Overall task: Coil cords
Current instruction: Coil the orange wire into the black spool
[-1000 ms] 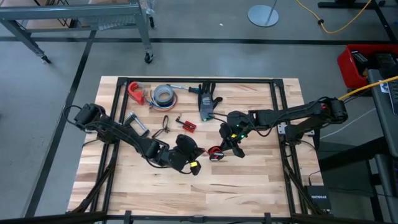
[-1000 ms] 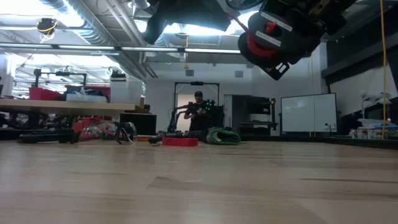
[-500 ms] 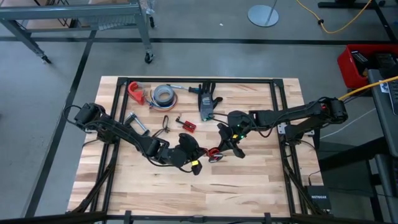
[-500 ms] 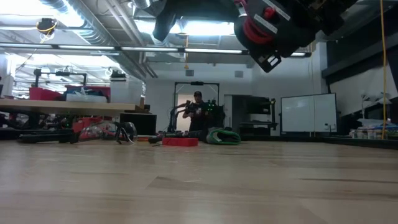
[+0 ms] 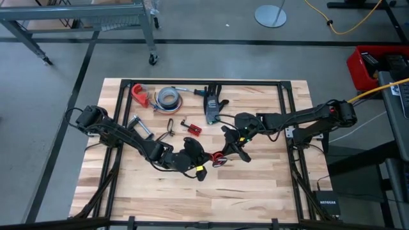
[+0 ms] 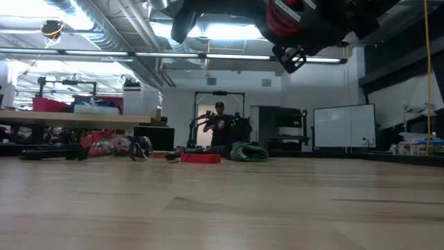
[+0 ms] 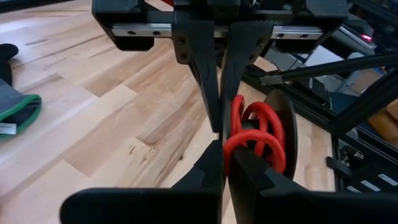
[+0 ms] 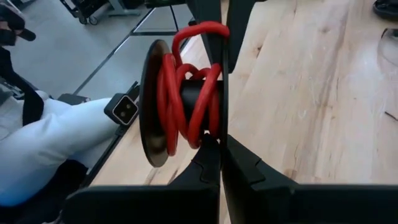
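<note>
While both arms meet over the middle of the wooden surface, the thing they share is a small black spool wound with red cord, held up off the wood between them. Seen from the right wrist, the right gripper has its fingers closed to a narrow slit on the spool's thin black flange, the red turns lying just beside them on the hub. One loop of cord rises over the rim and touches the far finger. From the left wrist, the left gripper is likewise clenched; its fingers pinch at the edge of the red loops, with the black disc right behind.

I judge the cord light, springy and rather slick: the turns sit loose and crossed, so they will want to slide off the hub if tension drops. The stiff flange is the safe place to grip the spool; the cord itself is best pinched close to the hub and kept taut.

Farther back, a red-and-black connector piece lies on the wood, well apart from both grippers. Beyond it sit a glove and a grey tape roll.
</note>
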Robot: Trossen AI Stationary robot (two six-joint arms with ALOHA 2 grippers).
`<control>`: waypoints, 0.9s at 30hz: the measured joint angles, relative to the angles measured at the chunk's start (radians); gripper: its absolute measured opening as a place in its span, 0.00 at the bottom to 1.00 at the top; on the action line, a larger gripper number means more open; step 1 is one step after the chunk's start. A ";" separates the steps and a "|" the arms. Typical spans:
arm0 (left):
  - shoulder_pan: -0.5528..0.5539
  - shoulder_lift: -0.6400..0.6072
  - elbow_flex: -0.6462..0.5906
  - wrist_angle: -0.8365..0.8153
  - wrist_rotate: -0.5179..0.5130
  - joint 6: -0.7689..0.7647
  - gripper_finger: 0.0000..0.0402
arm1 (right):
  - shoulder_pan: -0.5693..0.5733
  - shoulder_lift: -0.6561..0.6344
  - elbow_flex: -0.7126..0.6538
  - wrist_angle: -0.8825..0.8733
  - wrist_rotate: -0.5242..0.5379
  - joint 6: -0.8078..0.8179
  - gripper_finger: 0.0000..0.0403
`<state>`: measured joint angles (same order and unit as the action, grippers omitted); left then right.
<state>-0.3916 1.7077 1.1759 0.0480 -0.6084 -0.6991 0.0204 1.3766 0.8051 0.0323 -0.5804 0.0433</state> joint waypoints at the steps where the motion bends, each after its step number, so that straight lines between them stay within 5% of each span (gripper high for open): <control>1: 0.000 0.000 0.000 -0.002 0.001 0.000 0.00 | 0.000 0.001 -0.001 0.009 -0.001 0.000 0.01; 16: 0.014 0.000 0.000 0.002 0.011 0.002 0.07 | 0.000 0.001 -0.001 0.027 -0.007 0.000 0.01; 27: 0.023 0.002 -0.002 -0.004 -0.024 0.009 0.01 | -0.002 0.000 -0.001 0.015 0.029 0.004 0.08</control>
<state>-0.3687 1.7100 1.1740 0.0440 -0.6324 -0.6901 0.0189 1.3766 0.8040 0.0475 -0.5510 0.0475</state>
